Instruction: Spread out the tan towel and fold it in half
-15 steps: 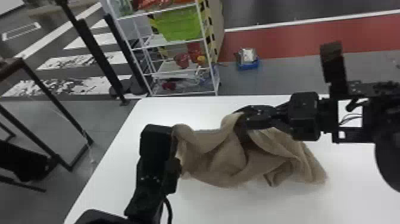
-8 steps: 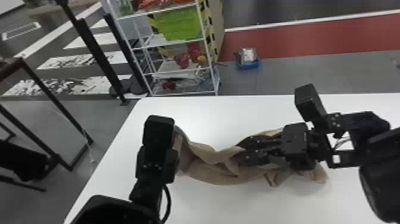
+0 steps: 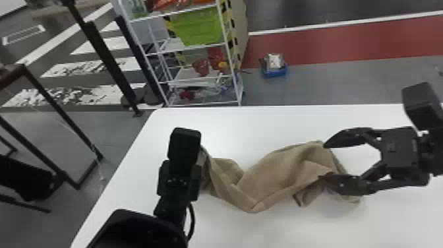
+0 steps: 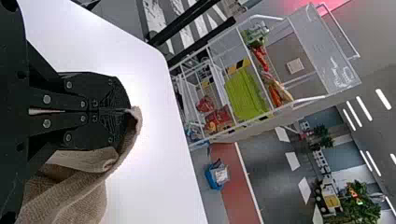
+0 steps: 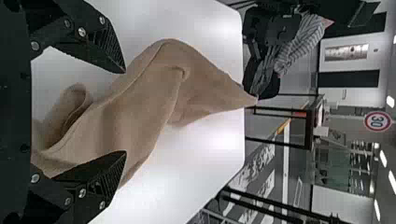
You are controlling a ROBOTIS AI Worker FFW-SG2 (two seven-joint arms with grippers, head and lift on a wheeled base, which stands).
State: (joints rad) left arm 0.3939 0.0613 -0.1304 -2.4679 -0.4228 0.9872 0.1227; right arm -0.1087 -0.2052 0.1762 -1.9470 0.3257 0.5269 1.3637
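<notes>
We see the tan towel (image 3: pixel 270 178) rumpled on the white desk (image 3: pixel 257 127), just below and right of center frame. Left of center, the left gripper (image 3: pixel 179 179) has its fingers clamped on one end; at right, the right gripper (image 3: pixel 324 162) holds its fingers apart at the other.

So I'm reading a big dark "30" in the right wrist view, and it's sitting on a round sign (image 5: pixel 377 122) back in the room. A red ring is running round the number through all twelve hours, on a pale face. Going by the room's own upright, the sign is showing at about 12 o'clock from the dark-framed table (image 5: pixel 309 128) and about 2 o'clock from the white door (image 5: pixel 344 103).
</notes>
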